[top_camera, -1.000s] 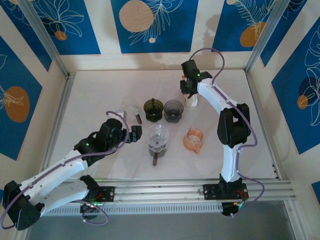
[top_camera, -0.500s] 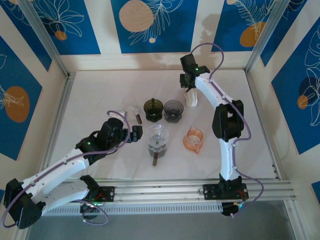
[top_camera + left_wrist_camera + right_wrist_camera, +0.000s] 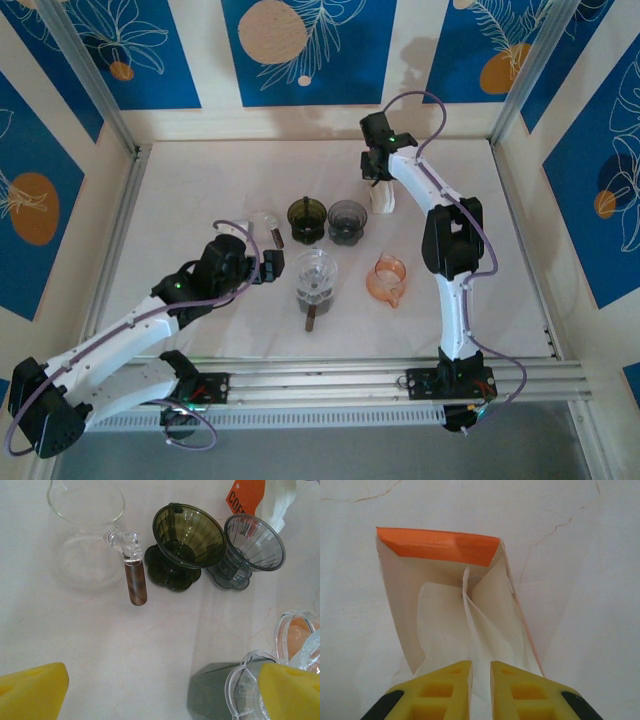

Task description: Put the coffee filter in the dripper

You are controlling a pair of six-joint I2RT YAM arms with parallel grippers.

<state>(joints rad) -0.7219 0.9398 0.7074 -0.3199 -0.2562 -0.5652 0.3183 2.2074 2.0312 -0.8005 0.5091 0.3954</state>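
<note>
White coffee filters [image 3: 445, 625] stand in an orange-rimmed paper box [image 3: 437, 545] at the back of the table, also seen as the box [image 3: 383, 198]. My right gripper [image 3: 481, 680] reaches into the box from above, its yellow fingers [image 3: 455, 687] slightly apart over one coffee filter sheet [image 3: 481, 645]. In the overhead view the right gripper [image 3: 378, 172] hangs over the box. A clear dripper [image 3: 316, 272] sits on a dark base mid-table. My left gripper [image 3: 262, 268] stands open just left of it, and the clear dripper [image 3: 250, 690] lies by its right fingertip [image 3: 290, 690].
A dark green dripper [image 3: 307, 218], a grey dripper [image 3: 347, 220] and an orange dripper [image 3: 388, 278] stand around the clear one. A glass carafe [image 3: 262, 222] with a brown handle lies to the left. Metal rails edge the white table [image 3: 180, 200].
My right fingers have drawn closer together over the filter sheet, and the right arm has shifted slightly toward the back. The left arm has stayed put.
</note>
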